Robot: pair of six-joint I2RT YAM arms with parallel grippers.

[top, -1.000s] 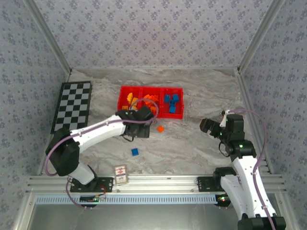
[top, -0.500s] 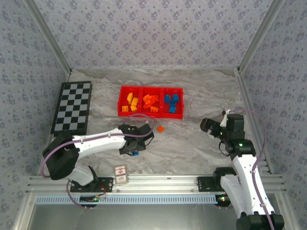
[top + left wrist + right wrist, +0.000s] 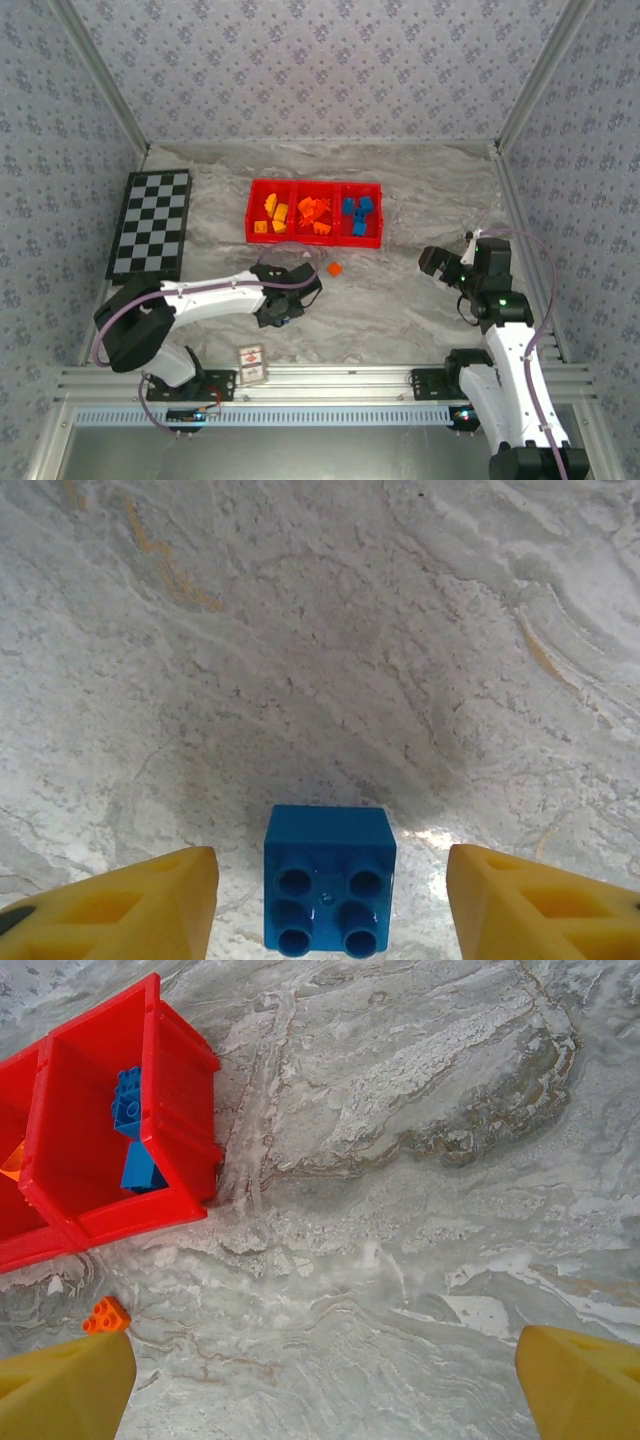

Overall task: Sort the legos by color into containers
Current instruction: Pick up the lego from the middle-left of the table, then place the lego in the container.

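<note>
The left gripper (image 3: 328, 872), jaws apart, straddles a blue lego (image 3: 329, 838) without touching it, toward the near edge of the desk (image 3: 400, 305). The right gripper (image 3: 322, 1352) gapes wide near the right edge. An orange lego (image 3: 334, 269) lies just before the red tray (image 3: 315, 243).

- Tray (image 3: 340, 242): bright red.
- In the tray: yellow bricks (image 3: 270, 212), orange bricks (image 3: 315, 215), blue bricks (image 3: 356, 212).
- Loose orange brick (image 3: 334, 269); loose blue brick (image 3: 328, 890) (glossy, same blue all over).
- Table (image 3: 400, 300): grey-white marbling, tan veins.
- Checkerboard (image 3: 150, 224): black and white squares.
- Walls (image 3: 320, 70): pale grey, small repeating floral print.
- Card (image 3: 251, 362): white, red mark.
</note>
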